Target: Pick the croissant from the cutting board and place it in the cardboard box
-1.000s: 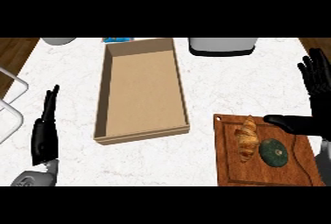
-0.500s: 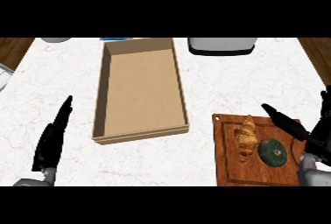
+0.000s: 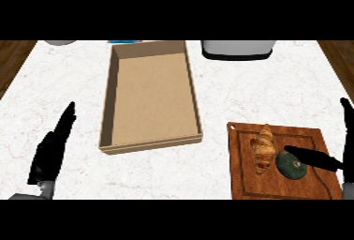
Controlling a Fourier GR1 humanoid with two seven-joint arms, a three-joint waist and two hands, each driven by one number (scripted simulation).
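Right hand open wide, thumb reaching over a dark green round item. The croissant lies just left of the thumb on the board, long axis pointing away from the robot. Left hand is straight-fingered beyond the box, so right is nearer; no writing readable.

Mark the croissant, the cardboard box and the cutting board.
croissant (image 3: 263, 149), head view, middle of its body.
cardboard box (image 3: 151, 93), head view, bare floor inside.
cutting board (image 3: 259, 185), head view, bare wood near its front edge.
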